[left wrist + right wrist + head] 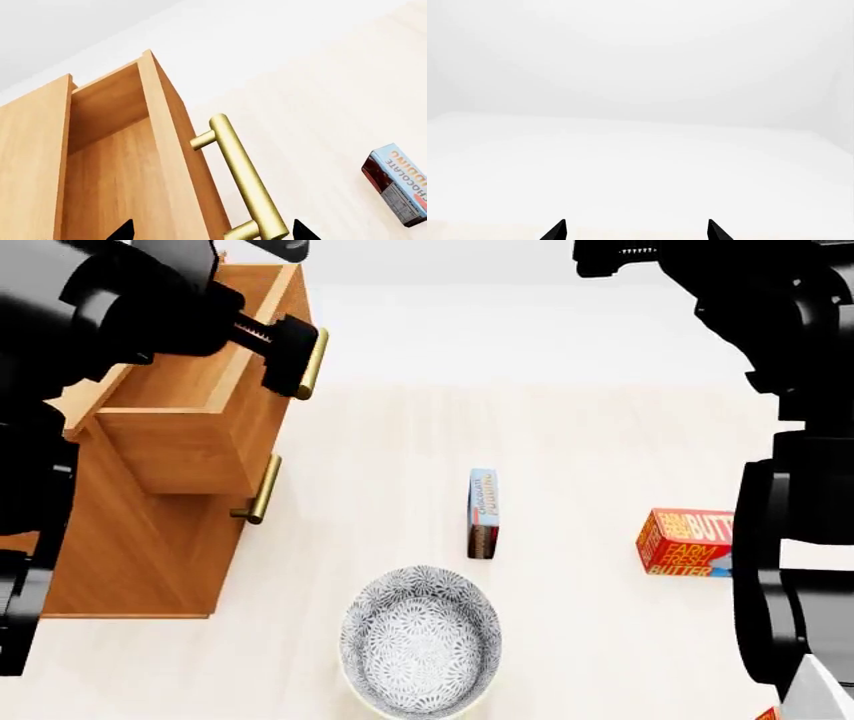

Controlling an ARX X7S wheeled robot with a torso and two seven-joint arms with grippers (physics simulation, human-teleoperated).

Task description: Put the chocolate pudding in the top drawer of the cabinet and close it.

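Observation:
The cabinet (147, 540) stands at the left of the head view. Its top drawer (200, 390) is pulled out and its inside (113, 170) looks empty. My left gripper (287, 360) is open at the drawer's brass handle (243, 175). The handle lies between the spread fingertips, nearer one of them, and the gripper (213, 232) barely shows in the left wrist view. The chocolate pudding (483, 510) stands on its thin edge on the pale floor, right of the cabinet, and also shows in the left wrist view (397, 182). My right gripper (635, 232) is open, empty and raised high, facing a white wall.
A patterned bowl (420, 640) sits on the floor in front of the pudding. A red-orange butter box (687, 542) lies to the right. The second drawer's handle (260, 490) sticks out below the open drawer. My right arm (787, 490) fills the right edge.

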